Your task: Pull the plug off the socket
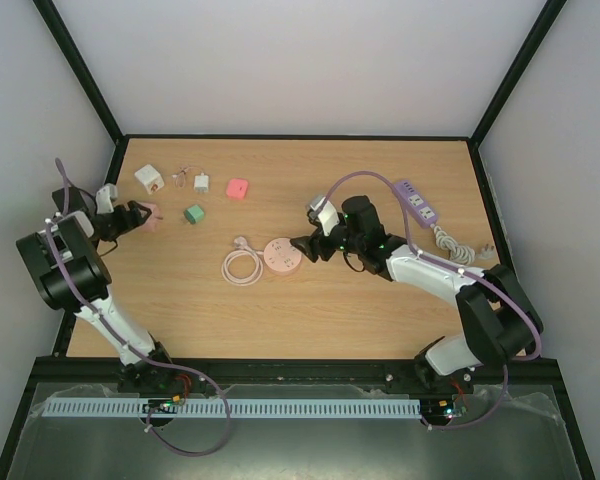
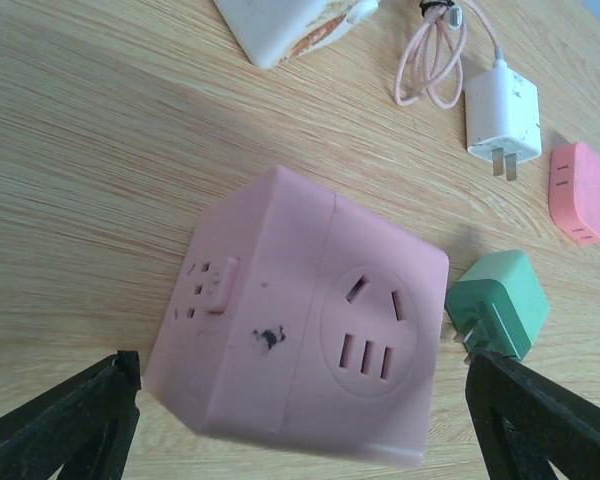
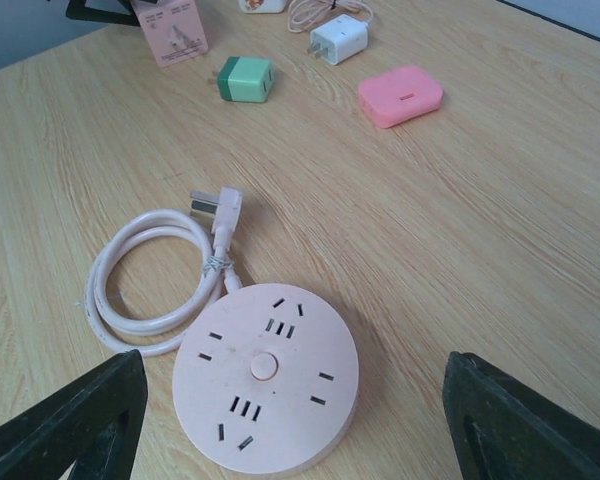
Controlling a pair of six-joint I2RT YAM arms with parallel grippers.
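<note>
Since the cube plug (image 2: 300, 320) sits well apart from the round socket (image 3: 265, 375), pull looks done — my left pincer (image 2: 300, 385) open astride it, right pincer (image 3: 295, 370) open just beside the socket; next, back out cleanly.

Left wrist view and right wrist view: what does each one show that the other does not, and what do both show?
Only the left wrist view: a dark smudge on the pink cube outlet, seen close inside the open left gripper. Only the right wrist view: the round pink socket base and its coiled cable, its plug lying free, in front of the open right gripper. Both: the cube (far off in the right wrist view), the green adapter, the white charger and the flat pink block.
</note>
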